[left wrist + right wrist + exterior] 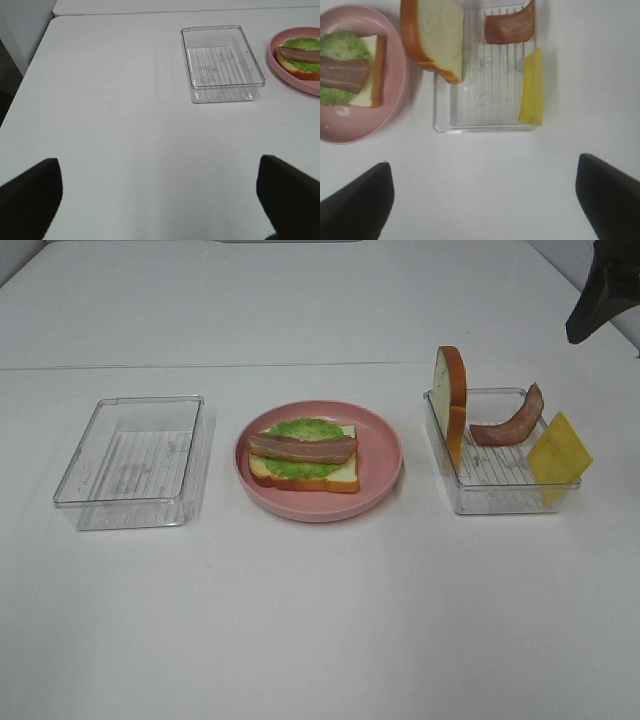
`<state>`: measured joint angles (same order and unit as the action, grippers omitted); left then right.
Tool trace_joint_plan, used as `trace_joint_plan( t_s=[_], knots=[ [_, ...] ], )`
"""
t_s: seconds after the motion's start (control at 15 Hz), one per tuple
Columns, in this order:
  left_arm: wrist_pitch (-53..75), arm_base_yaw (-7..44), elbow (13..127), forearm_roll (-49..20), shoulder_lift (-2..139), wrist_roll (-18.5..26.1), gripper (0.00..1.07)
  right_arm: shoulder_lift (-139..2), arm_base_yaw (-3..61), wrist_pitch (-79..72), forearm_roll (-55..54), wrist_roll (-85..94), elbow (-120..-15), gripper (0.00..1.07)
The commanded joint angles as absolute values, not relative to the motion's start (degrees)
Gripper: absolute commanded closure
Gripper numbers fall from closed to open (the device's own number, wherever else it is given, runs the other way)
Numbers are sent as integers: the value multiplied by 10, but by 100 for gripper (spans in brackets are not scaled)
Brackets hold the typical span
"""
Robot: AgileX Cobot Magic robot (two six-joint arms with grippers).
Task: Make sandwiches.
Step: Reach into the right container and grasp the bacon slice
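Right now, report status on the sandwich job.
Left claw open, right claw open, both empty. Sandwich half built on plate. Top slice, cheese, spare bacon in right tray. Nothing blocking.

The high camera overlooked the white table [320, 620] from its front. The left wrist view slanted, the right looked straight down; all shared the round pink plate [350, 125].

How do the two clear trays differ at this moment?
The left tray holds nothing; the right tray holds a bread slice, a bacon strip and a cheese square. The left tray sits left of the pink plate, the right tray on its other side. Both are clear and rectangular.
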<state>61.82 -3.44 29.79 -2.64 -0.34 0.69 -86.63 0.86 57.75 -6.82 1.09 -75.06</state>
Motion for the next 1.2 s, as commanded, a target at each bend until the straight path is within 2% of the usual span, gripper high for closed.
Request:
trace_joint_plan(
  t_s=[0.07,0.2,0.47,0.67,1.2],
  knots=[
    [616,-37,296,-28,-11,8,9,-927,6,631,-25,15,-819,14],
    [616,-37,296,-28,-11,8,9,-1014,4,678,14,25,-921,14],
    [616,-37,296,-27,-11,8,9,-1149,-10,715,0,53,-1061,14],
    [616,-37,296,-27,-11,9,9,-1236,-22,715,-33,76,-1128,14],
    [616,-37,296,-27,-11,9,9,-1342,-27,645,-80,88,-1155,14]
  ],
)
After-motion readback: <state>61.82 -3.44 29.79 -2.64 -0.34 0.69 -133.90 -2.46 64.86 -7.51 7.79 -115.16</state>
